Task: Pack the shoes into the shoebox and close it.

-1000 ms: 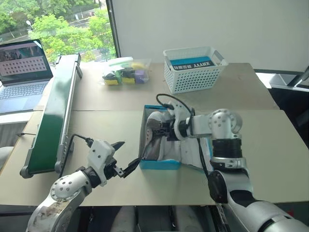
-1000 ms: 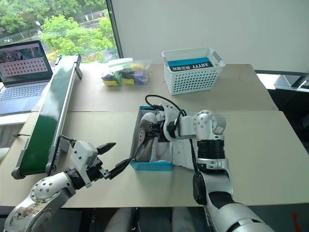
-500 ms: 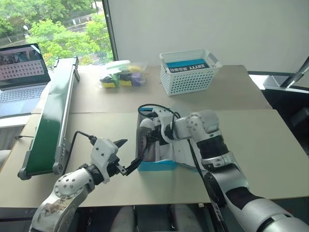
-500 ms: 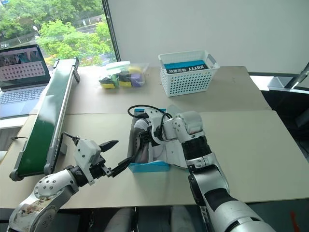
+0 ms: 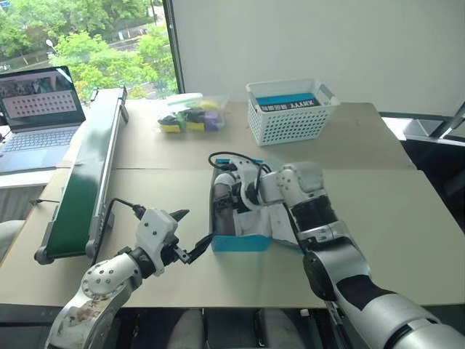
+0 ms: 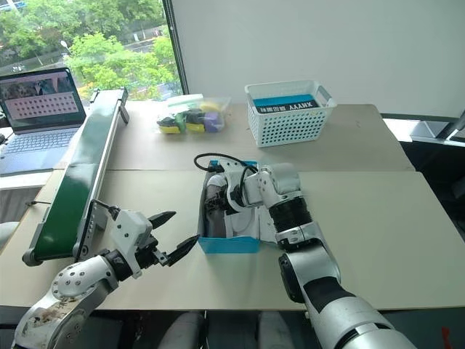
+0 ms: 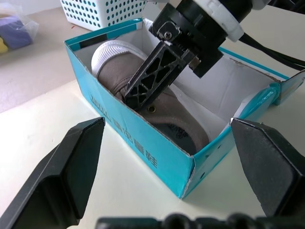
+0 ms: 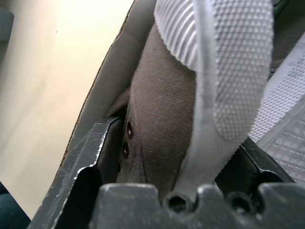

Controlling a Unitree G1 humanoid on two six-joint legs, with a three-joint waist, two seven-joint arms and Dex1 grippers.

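With the right tool (image 7: pixel 157 78) spread loosely around a soft, light taupe sneaker (image 7: pixel 157 102) inside the cyan shoebox (image 7: pixel 143 143) and the left tool (image 5: pixel 190 236) gaping just beside it, the stiffer sole is judged the best hold.

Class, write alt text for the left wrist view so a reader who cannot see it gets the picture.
An open cyan shoebox holds a taupe sneaker, with the right tool reaching inside over it. The left tool's open black fingers frame the box from outside, not touching it.
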